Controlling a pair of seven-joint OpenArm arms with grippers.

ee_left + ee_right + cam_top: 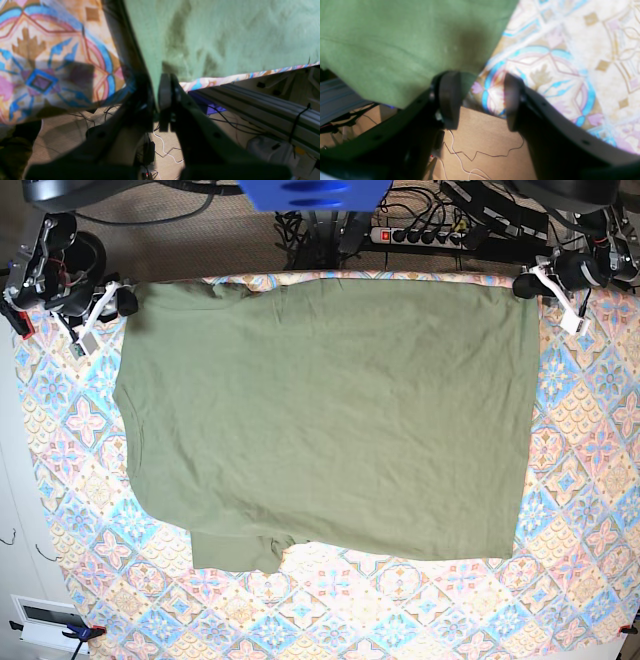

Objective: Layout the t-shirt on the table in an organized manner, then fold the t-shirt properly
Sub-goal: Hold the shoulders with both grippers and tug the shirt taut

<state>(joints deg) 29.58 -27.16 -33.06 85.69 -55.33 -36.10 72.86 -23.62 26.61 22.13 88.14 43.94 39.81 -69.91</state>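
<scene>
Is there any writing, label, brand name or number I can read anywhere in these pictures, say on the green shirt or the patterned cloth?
None can be read.
t-shirt: plain green, no print or label showing.
table: only tile patterns, no letters.
Power strip at the far edge in the base view: any marking too small to read.

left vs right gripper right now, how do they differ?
The left gripper has its jaws closed, pinching a corner of the t-shirt; the right gripper has its jaws apart. Cloth sits clamped between the left's pads, while the right only has shirt fabric against one finger, nothing gripped. Both sit at the table's far edge, at opposite shirt corners.
</scene>
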